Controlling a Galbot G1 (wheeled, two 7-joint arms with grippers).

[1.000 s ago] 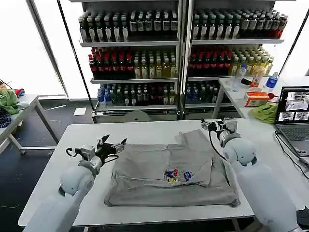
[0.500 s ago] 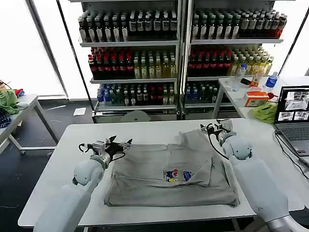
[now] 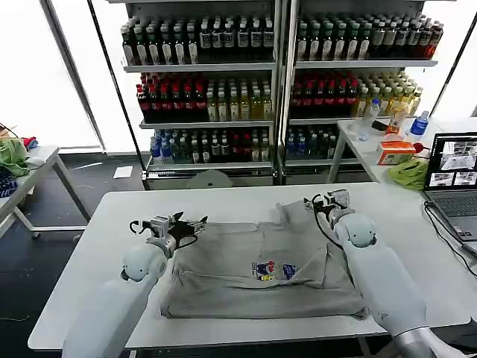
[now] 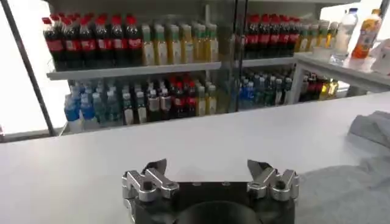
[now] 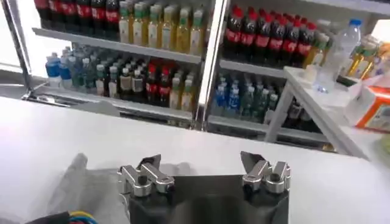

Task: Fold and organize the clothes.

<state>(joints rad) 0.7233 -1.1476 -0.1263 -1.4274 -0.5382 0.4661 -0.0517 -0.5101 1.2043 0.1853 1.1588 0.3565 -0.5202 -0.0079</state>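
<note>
- Grey shirt (image 3: pixel 261 272) lies on the white counter (image 3: pixel 89 246), centred, reaching close to the near edge. Partly folded: squarish block, one layer lapped over from the right side.
- Small multicoloured chest print (image 3: pixel 274 270) faces up, mid-shirt. A loose bit of cloth pokes out toward the far edge on the right.
- Surface has soft wrinkles, near hem bunched and thick. Thin jersey by the look of it, so likely to slide and drag when pulled.
- Left pincer (image 3: pixel 181 227) sits at the shirt's far-left corner, low over the counter, fingers spread, nothing between them. The left wrist view agrees: left pincer (image 4: pixel 210 176) released, bare counter ahead, grey cloth off to one side.
- Right pincer (image 3: pixel 326 201) is at the far-right corner of the shirt, next to the loose bit. In the right wrist view the right pincer (image 5: pixel 204 170) is released, empty, grey cloth just beneath it.
- Judgement: mid-fold, both arms lined up on the far corners for the next fold.
- Next move calls for: drop onto the far edge, pinch both corners together, carry them toward the near edge in step.
- Risk: grabbing one layer only, or uneven pull skewing the block.
</note>
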